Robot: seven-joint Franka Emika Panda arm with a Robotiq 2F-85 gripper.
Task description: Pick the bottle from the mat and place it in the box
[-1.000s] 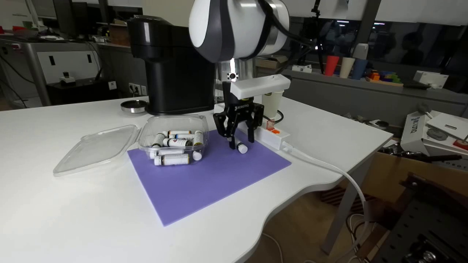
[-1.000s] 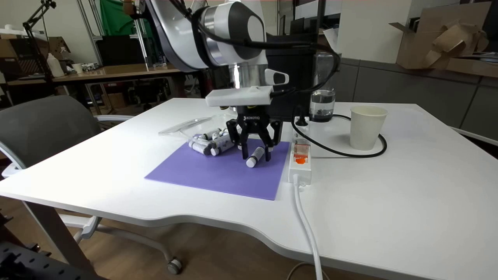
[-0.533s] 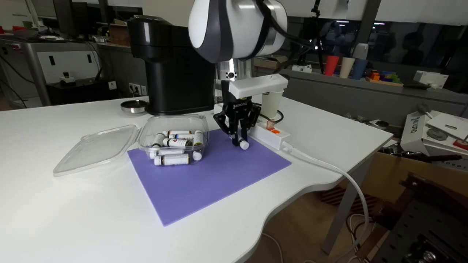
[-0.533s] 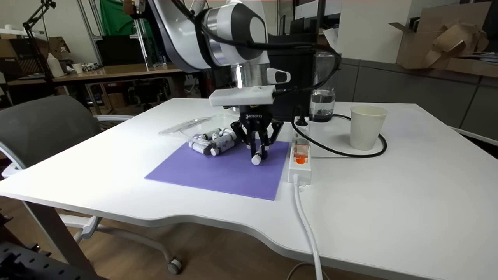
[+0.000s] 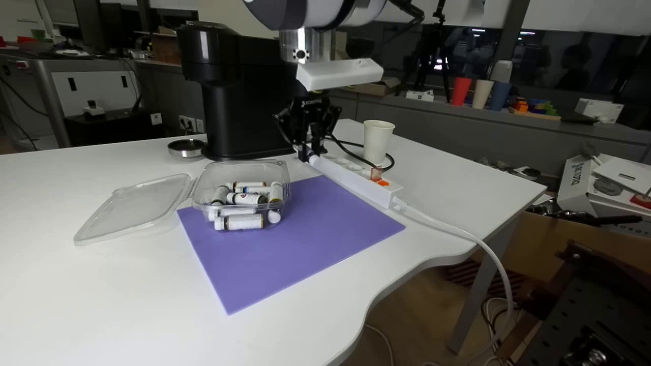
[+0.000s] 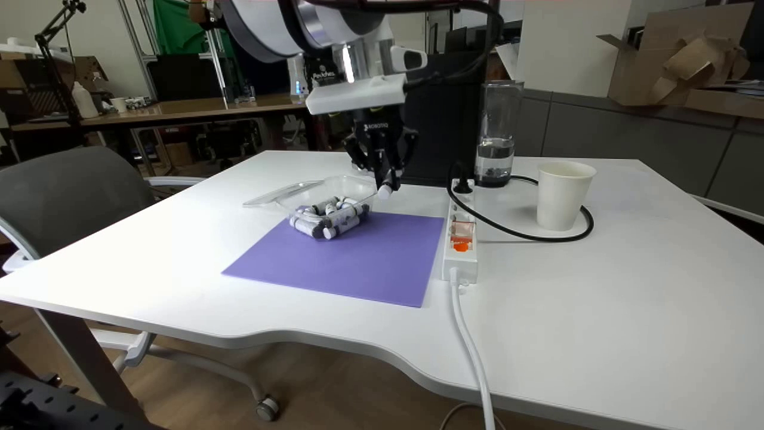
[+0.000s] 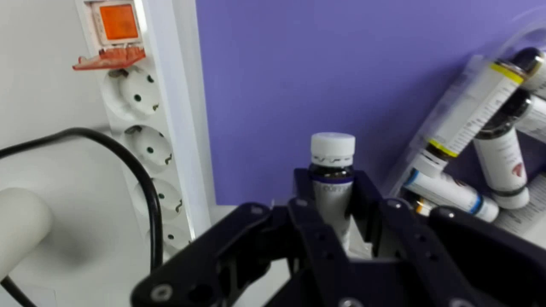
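My gripper [image 5: 312, 153] is shut on the bottle [image 7: 333, 149], which has a white cap, dark neck and white label. In the wrist view the bottle's cap end sticks out past the fingers [image 7: 365, 187]. Both exterior views show the bottle [image 6: 385, 190] raised, above the back part of the purple mat [image 6: 358, 263] or just behind it. The clear plastic box [image 5: 239, 172] sits on the mat's back corner, beside and lower than the gripper. Several similar bottles [image 5: 246, 198] lie in it.
A white power strip [image 5: 363, 184] runs along the mat's edge, with a black cable [image 6: 513, 236] and a paper cup [image 6: 563, 197] near it. The box's lid [image 5: 135, 206] lies folded out flat. A tall black machine [image 5: 249, 96] stands behind the box.
The gripper closed from open around the bottle lying on the mat. It has since lifted the bottle and carried it up and back, toward the black machine. The box has not moved.
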